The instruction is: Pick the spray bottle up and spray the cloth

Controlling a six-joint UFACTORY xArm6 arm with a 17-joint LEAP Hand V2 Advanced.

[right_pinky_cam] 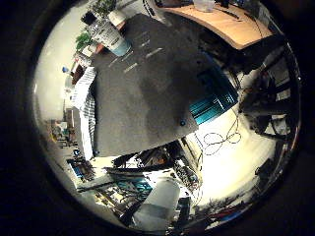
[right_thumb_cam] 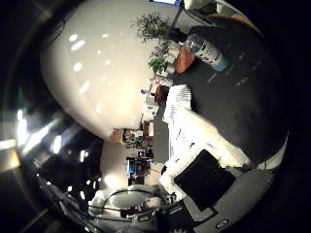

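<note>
a: spray bottle — where?
b: upper left of the frame, on the dark counter, well apart from the striped cloth at its edge.
a: hand?
b: can't tell its fingers' state.

The spray bottle, clear-bodied with a printed white label and a pale blue end, stands upright near a far corner of the dark surface, well apart from the white, dark-striped cloth draped in folds over that surface's edge.
</note>
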